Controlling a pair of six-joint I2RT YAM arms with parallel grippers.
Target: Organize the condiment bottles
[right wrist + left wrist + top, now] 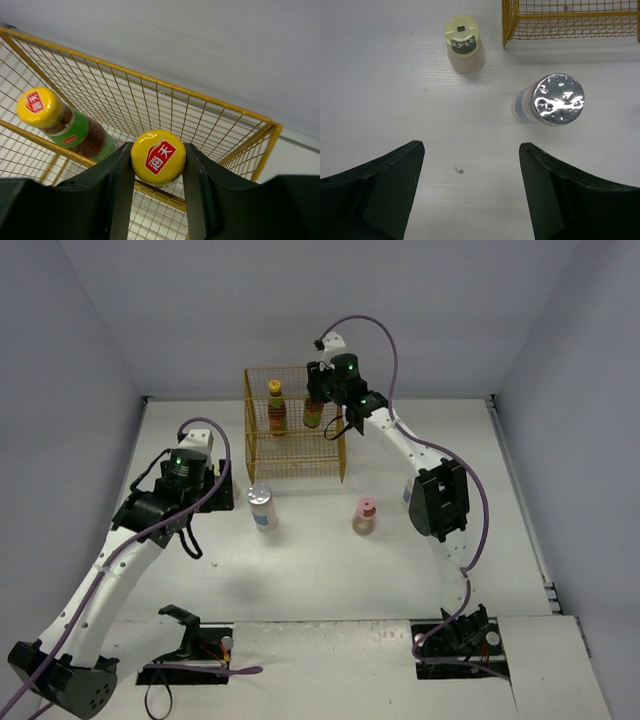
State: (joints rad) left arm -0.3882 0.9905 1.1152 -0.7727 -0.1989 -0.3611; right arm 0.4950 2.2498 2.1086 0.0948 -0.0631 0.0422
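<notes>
**Clamping a dark bottle [158,156] in the yellow wire rack [220,107]**

The right gripper [158,165] is clenched on the bottle's yellow cap, with the bottle standing inside the rack beside a second dark bottle [60,122]. The left gripper [471,150] hangs released above the table [380,100]. Ahead of it, a silver-lidded jar [555,100] and a yellow-green-capped bottle [462,42] stand outside the rack. A pink-capped bottle [365,515] stands apart on the table.

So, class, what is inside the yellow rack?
Two dark, yellow-capped bottles: one free, one held at its cap by the right gripper. That bottle's body shows below the fingers.
</notes>
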